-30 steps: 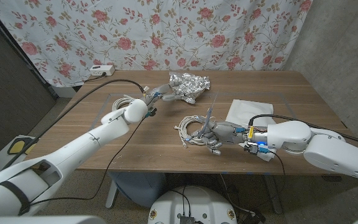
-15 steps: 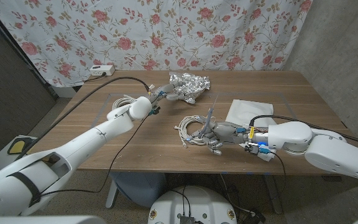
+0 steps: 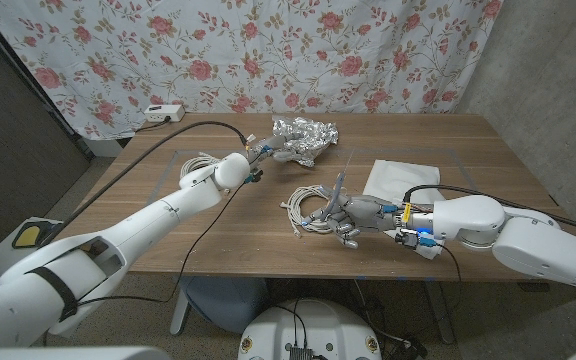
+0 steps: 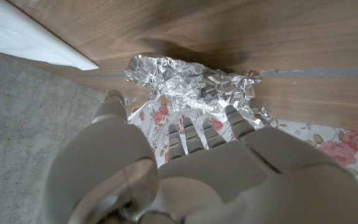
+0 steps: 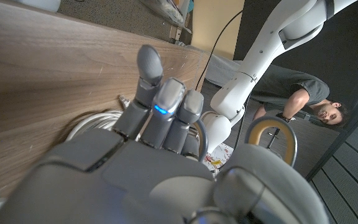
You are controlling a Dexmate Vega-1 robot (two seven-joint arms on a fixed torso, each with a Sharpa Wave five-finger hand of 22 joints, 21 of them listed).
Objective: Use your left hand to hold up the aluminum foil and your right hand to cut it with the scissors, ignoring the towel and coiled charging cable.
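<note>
Two hands are at work, and I'll start with my left hand (image 3: 259,153): it has its fingers spread apart at the near edge of the foil (image 3: 303,138), which lies crumpled on the far middle of the desk (image 3: 468,150); in the left wrist view the fingertips (image 4: 234,116) are right at the foil (image 4: 191,87) but hold nothing, and I can't tell whether they touch it. My right hand (image 3: 353,214) is clamped on the scissors (image 3: 339,185), blades pointing up and away from me, and it sits directly over the coiled cable (image 3: 308,212), with the white towel (image 3: 400,179) just beside it. I'd judge the lift hasn't begun. The risks I see: crumpled foil is light and springy, so a loose grab could push it away or tear off a corner instead of raising the whole piece. On the other side, the cable loops lie under my right fingers, so lowering the scissors could snag and drag the coil. The two hands are close together, so the scissors have a short reach to the foil.
</note>
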